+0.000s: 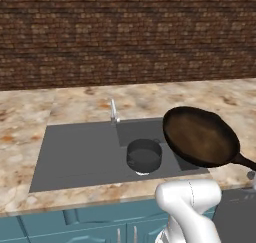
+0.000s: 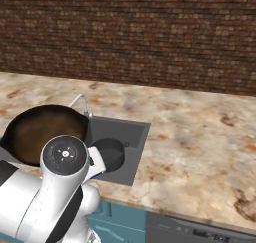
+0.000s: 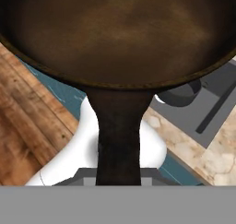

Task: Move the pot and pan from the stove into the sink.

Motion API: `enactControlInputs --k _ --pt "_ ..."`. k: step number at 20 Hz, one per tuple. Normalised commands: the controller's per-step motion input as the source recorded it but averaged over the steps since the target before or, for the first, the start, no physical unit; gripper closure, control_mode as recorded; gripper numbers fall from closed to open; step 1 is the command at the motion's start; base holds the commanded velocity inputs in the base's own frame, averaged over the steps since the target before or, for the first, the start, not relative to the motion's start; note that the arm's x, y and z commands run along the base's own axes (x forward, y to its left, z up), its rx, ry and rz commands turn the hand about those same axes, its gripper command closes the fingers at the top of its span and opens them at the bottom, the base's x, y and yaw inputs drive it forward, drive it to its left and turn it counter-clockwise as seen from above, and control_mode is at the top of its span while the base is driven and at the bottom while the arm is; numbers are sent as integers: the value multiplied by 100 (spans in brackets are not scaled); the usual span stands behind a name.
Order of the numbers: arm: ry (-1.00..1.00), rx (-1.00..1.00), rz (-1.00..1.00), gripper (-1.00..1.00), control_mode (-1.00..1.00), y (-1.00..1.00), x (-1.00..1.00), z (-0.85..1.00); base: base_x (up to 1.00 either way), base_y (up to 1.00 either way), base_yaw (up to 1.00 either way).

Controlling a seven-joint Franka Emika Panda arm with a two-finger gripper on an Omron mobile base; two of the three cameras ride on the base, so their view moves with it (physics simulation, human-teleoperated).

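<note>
The pan (image 1: 200, 136) hangs in the air, tilted, over the right end of the sink (image 1: 75, 157), its brown inside turned toward the left base camera. Its long black handle (image 3: 119, 140) runs down into my gripper (image 3: 119, 176), which is shut on it; the fingertips show on either side of the handle. The dark pot (image 1: 144, 156) stands upright in the sink's basin, below and left of the pan. From the right base view the pan (image 2: 42, 132) sits partly behind my arm, with the pot (image 2: 109, 154) to its right. The stove is out of view.
A thin silver faucet (image 1: 114, 112) rises at the back rim of the sink. Speckled stone counter (image 2: 200, 137) stretches to the right, a brick wall (image 1: 125, 37) stands behind, and teal cabinet fronts (image 1: 75, 222) run below. A grey appliance panel (image 2: 200, 231) sits under the counter.
</note>
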Motion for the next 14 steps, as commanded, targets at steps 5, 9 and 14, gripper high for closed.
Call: enactControlInputs --k 5,9,14 --pt "4 0 -4 100 -100 2 45 0 0 0 0" --pt "18 0 -7 100 -100 5 87 0 0 0 0" --pt "20 0 -1 100 -100 0 75 0 0 0 0"
